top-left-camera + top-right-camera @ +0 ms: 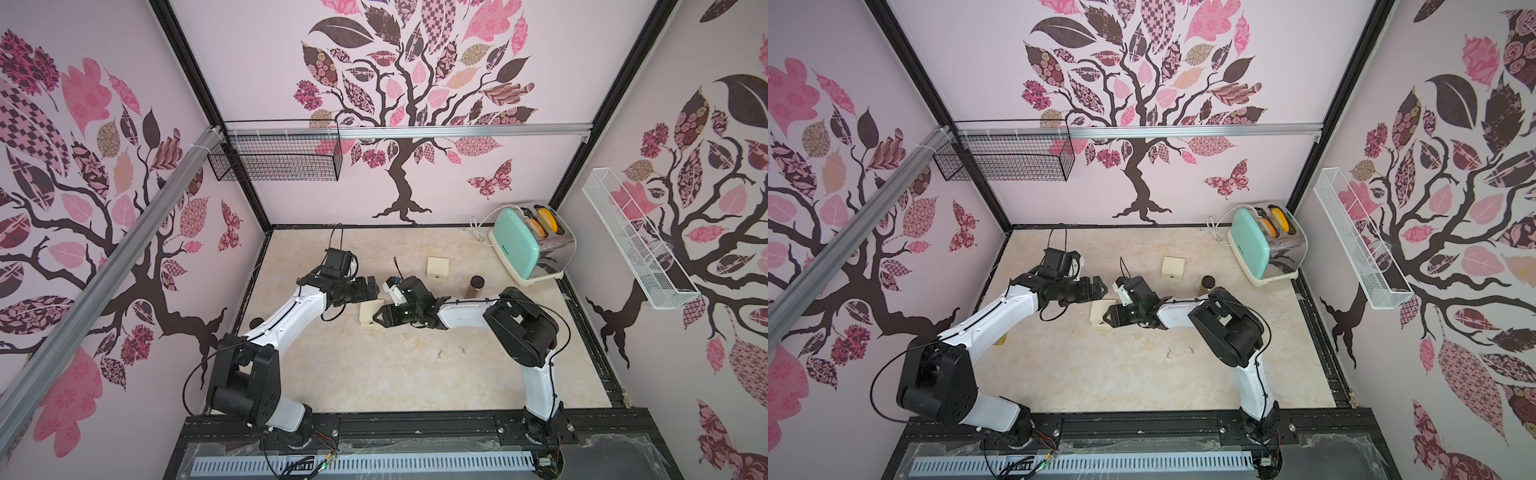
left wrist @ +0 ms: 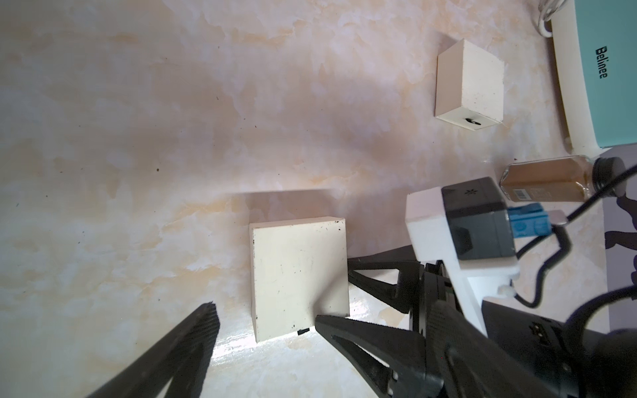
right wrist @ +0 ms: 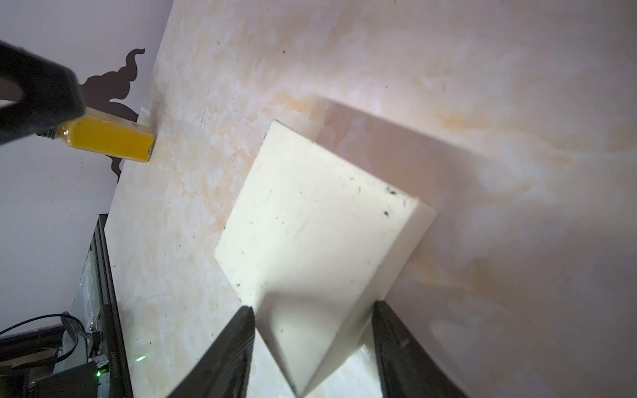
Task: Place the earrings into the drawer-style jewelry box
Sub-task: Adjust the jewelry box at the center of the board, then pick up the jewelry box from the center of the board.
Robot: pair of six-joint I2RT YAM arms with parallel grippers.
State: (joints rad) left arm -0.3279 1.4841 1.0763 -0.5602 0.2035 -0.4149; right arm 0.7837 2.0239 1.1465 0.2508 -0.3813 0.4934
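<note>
The cream jewelry box [image 1: 369, 315] lies flat mid-table, also seen in the left wrist view [image 2: 296, 275] and the right wrist view [image 3: 310, 224]. A small black pull [image 2: 301, 332] shows on its side. My right gripper [image 1: 375, 318] [image 3: 312, 306] straddles one corner of the box, with both fingers against its sides. My left gripper [image 1: 376, 291] [image 2: 322, 308] hangs wide open just over the box's far edge, holding nothing. Two tiny silvery earrings [image 1: 440, 354] [image 1: 461, 350] lie on the table nearer the front, and both top views show them [image 1: 1169, 354].
A second cream box [image 1: 438, 268] [image 2: 468, 82] with a dark pull stands further back. A brown-filled jar [image 1: 476, 286] [image 2: 544, 182] is beside the right arm. A mint toaster [image 1: 528, 245] fills the back right corner. A yellow-filled jar [image 3: 107, 143] stands by the left wall.
</note>
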